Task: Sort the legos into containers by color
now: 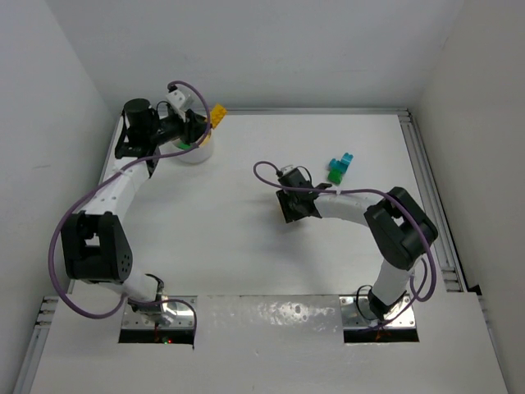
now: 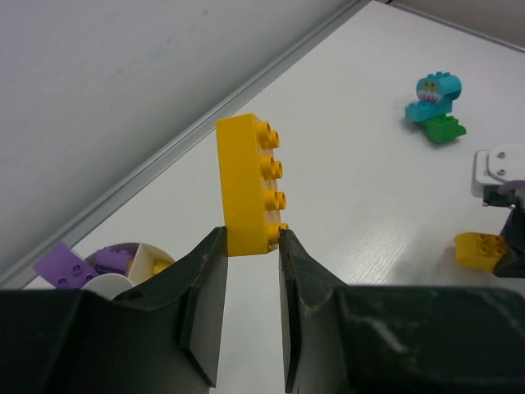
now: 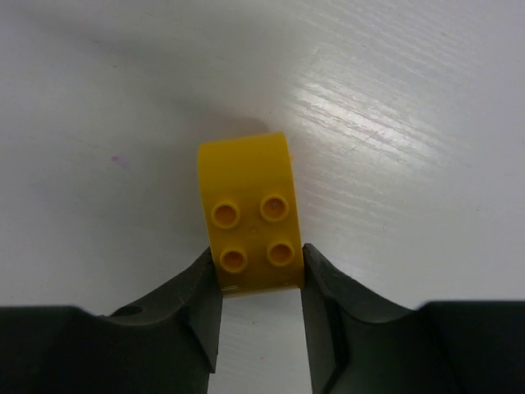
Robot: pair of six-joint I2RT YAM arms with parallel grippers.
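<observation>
My left gripper (image 2: 250,238) is shut on the lower end of a long yellow lego (image 2: 246,185), which stands upright in the jaws. In the top view this gripper (image 1: 205,125) and brick (image 1: 217,113) hang at the back left, beside the white divided bowl (image 1: 195,153). The bowl (image 2: 141,256) holds purple legos (image 2: 82,264) in one section and a yellow piece (image 2: 161,266) in another. My right gripper (image 3: 261,263) is shut on a rounded yellow four-stud lego (image 3: 248,189), low over mid-table (image 1: 289,205). A teal lego (image 1: 344,161) and a green one (image 1: 336,175) lie together on the table.
White walls close in the table at the back and on both sides, with a metal rail (image 1: 422,156) along the right edge. The right arm (image 1: 394,222) bends across the right half of the table. The left arm (image 1: 115,193) runs along the left edge.
</observation>
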